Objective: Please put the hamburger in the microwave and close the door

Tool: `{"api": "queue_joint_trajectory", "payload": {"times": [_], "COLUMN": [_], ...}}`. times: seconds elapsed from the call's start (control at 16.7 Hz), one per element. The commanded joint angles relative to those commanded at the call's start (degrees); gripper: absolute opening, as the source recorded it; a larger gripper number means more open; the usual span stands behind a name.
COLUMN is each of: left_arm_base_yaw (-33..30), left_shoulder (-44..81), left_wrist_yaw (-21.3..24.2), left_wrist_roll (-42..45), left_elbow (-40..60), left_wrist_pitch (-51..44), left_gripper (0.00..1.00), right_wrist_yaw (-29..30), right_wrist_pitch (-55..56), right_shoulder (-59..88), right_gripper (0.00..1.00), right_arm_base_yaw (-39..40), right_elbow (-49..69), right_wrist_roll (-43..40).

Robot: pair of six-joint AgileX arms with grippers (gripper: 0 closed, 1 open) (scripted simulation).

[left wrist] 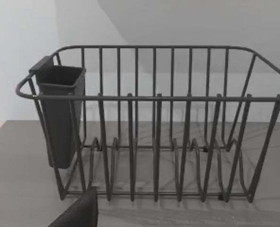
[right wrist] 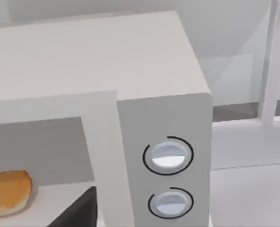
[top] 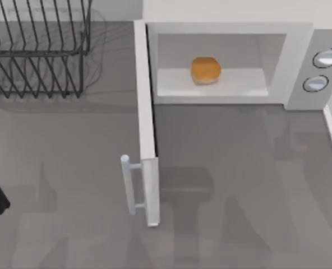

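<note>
The microwave (top: 233,33) stood with its door (top: 146,123) swung wide, so closing it was likely the step left. The hamburger (top: 205,71) already sat inside on the cavity floor. Neither gripper's state could be told.

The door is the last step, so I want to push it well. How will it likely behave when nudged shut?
The door stands wide open, a flat stiff panel, so it should swing on its hinge rather than bend. The bar handle sits near its free end; pushing there probably turns it most easily. It looks light.
</note>
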Motion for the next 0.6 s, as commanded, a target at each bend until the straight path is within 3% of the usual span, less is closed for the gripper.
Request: {"api": "queue_joint_trajectory", "payload": {"times": [0.3,0.6], "left_arm_base_yaw": [0.00,0.00], "left_shoulder": [0.00,0.00], "left_wrist_yaw": [0.00,0.00], "left_wrist_roll": [0.00,0.00], "left_elbow": [0.00,0.00], "left_wrist_pitch": [0.00,0.00], "left_gripper": [1.00,1.00], "right_wrist_yaw": [-13.16,-21.82], "right_wrist_pitch": [-4.17,-5.86], "right_shoulder": [-28.15,-42.46], "right_gripper": [1.00,1.00], "right_arm_base_yaw": [-12.24,-20.31], "right_elbow": [-15.60,-24.83], "right_wrist_roll": [-5.95,-9.68]}}
